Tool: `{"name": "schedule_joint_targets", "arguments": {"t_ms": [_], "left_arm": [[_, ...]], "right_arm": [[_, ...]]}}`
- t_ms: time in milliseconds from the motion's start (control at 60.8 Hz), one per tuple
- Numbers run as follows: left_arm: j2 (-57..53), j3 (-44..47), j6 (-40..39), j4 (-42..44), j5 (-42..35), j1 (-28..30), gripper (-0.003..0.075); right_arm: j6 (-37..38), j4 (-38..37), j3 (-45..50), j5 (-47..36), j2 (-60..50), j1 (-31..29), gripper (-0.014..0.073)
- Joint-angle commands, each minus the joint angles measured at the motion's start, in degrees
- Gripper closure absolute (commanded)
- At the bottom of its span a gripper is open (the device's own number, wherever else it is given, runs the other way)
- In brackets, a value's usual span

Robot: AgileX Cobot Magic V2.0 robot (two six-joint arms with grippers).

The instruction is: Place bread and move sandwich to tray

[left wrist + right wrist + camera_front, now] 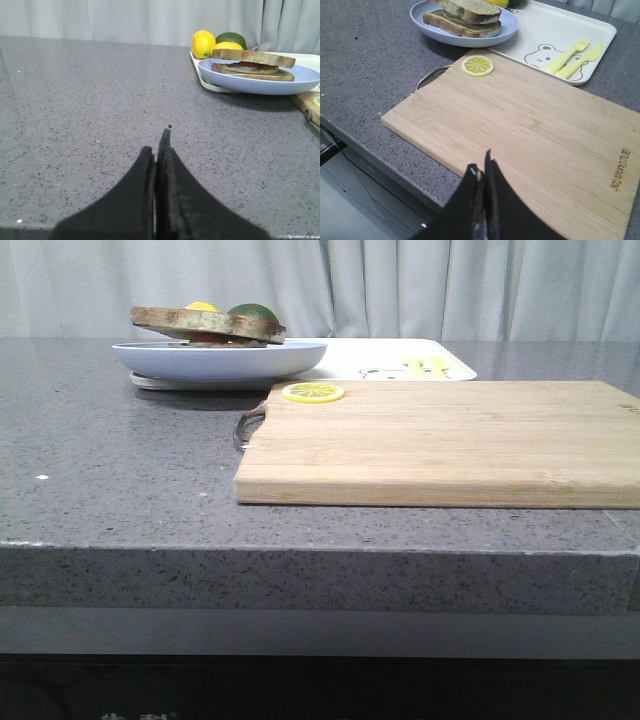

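Observation:
The sandwich (208, 324) of brown-crusted bread slices sits on a pale blue round plate (220, 361) that rests on the left end of the white tray (390, 358). It shows in the left wrist view (252, 64) and the right wrist view (465, 14) too. The top slice of bread (472, 7) lies on the stack; the egg is hidden. My left gripper (159, 145) is shut and empty, low over the grey counter, well short of the plate (260, 83). My right gripper (481, 167) is shut and empty over the near edge of the cutting board. Neither gripper shows in the front view.
A light wooden cutting board (450, 440) with a metal handle lies at the front right, a lemon slice (312, 392) on its far left corner. The tray (555, 30) has a bear print and a yellow fork and knife on it. Lemons (203, 44) and a green fruit (231, 38) sit behind the plate.

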Motion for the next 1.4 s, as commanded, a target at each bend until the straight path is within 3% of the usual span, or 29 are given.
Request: {"name": "schedule_joint_targets", "arguments": {"t_ms": [0, 247, 1382], "left_arm": [[-0.2, 1.5, -1.3, 0.7, -10.4, -0.4, 0.0738], [-3.6, 9.5, -1.3, 0.7, -22.2, -0.4, 0.0738], [-3.6, 9.4, -1.3, 0.7, -21.1, -0.4, 0.0738]], "right_arm": [[-0.2, -0.5, -1.5, -4.0, 0.1, -0.3, 0.0712], [-0.2, -0.5, -1.5, -4.0, 0.1, -0.3, 0.0712], [-0.2, -0.6, 0.8, -6.1, -1.3, -0.9, 0.0712]]}}
